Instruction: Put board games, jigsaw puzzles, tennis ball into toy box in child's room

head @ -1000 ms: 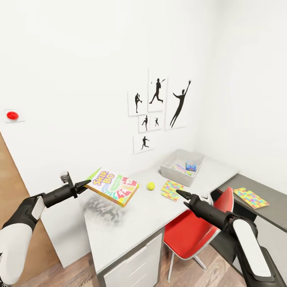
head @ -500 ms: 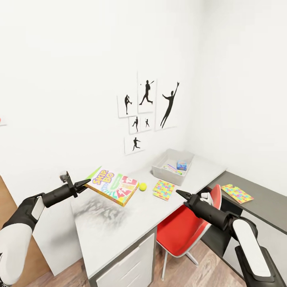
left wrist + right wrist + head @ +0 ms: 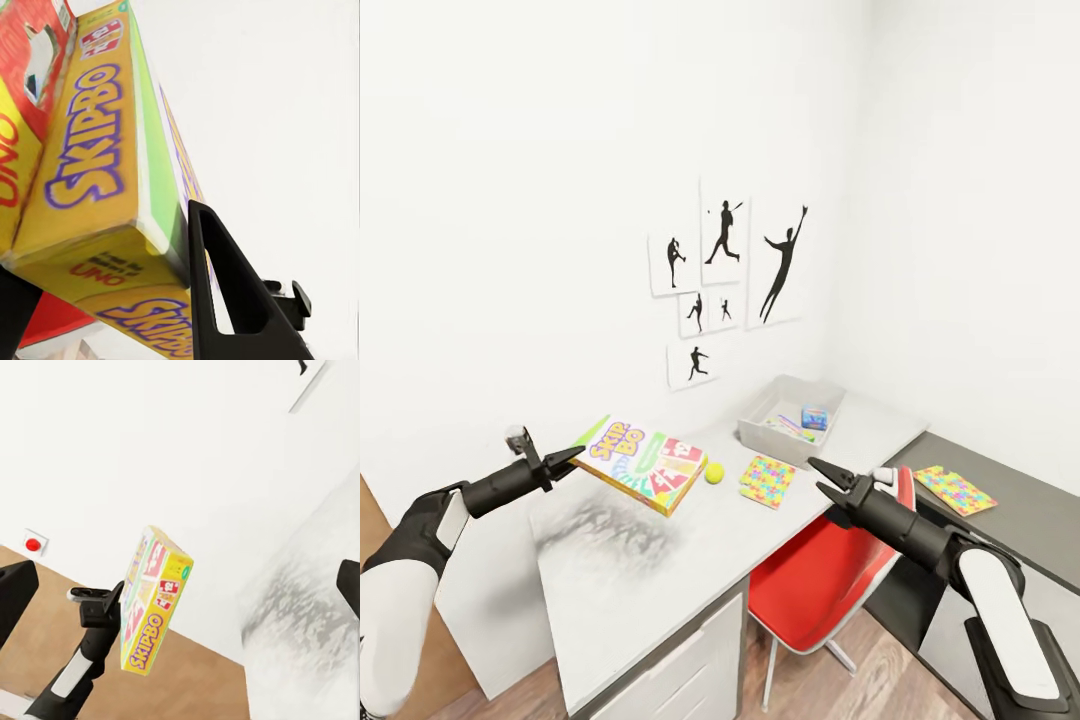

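Currently the flat yellow-green printed cardboard game box [image 3: 641, 463] is clamped at one short edge by the left gripper [image 3: 572, 457], above the white tabletop's [image 3: 660, 560] near-left corner. Being stiff and probably light, it is judged unlikely to sag or pivot. The right gripper [image 3: 823, 475] is held wide open, empty.

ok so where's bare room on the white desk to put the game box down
The near end of the white desk, under the held game box, is bare up to the ball. It gets crowded farther along: ball, puzzle, then the grey bin, which already holds things.

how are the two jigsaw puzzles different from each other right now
One jigsaw puzzle lies on the white table, beside the tennis ball and just short of the toy box. The other jigsaw puzzle lies on the lower dark grey side desk, farther from the box. Both are flat, multicoloured and outside the box.
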You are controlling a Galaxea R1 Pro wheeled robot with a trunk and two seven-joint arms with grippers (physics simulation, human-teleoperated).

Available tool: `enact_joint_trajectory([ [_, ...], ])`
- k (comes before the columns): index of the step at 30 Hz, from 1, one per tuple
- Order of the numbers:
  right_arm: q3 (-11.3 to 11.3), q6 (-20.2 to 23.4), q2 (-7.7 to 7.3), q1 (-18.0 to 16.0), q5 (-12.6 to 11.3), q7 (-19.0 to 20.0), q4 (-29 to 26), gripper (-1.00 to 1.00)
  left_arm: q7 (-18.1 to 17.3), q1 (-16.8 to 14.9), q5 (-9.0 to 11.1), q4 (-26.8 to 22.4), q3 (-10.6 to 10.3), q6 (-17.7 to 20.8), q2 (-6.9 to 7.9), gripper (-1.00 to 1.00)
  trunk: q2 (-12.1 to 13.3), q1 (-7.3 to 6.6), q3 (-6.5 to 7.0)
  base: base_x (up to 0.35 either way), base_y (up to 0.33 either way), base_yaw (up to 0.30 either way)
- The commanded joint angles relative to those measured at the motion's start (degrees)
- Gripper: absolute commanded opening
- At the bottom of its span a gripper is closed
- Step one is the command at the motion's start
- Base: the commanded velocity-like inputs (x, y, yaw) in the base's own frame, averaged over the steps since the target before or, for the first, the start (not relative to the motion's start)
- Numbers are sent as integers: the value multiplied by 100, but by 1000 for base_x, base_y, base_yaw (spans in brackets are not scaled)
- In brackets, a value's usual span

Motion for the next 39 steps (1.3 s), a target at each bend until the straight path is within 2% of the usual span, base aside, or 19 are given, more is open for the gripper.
enact_joint_trajectory([
  [1,-7,23,-23,1,41,86,-1,100,-91,-4,-3,-1,7,44,2,-100,-9,4,-11,187,-51,0],
  [5,-11,21,-60,9,48,149,-1,100,-276,4,-6,-5,7,33,4,-100,-9,4,-11,180,-22,0],
  [10,-8,12,-64,15,57,152,5,100,-327,10,-11,-6,6,29,6,-100,-9,4,-11,103,-108,-8],
  [24,10,-8,-55,17,347,156,14,100,-340,16,-8,-6,6,30,7,-100,-9,4,-11,6,-283,-72],
  [39,23,-18,-3,16,383,137,18,100,-340,16,-13,-6,6,30,7,-100,-9,4,-11,23,-261,0],
])
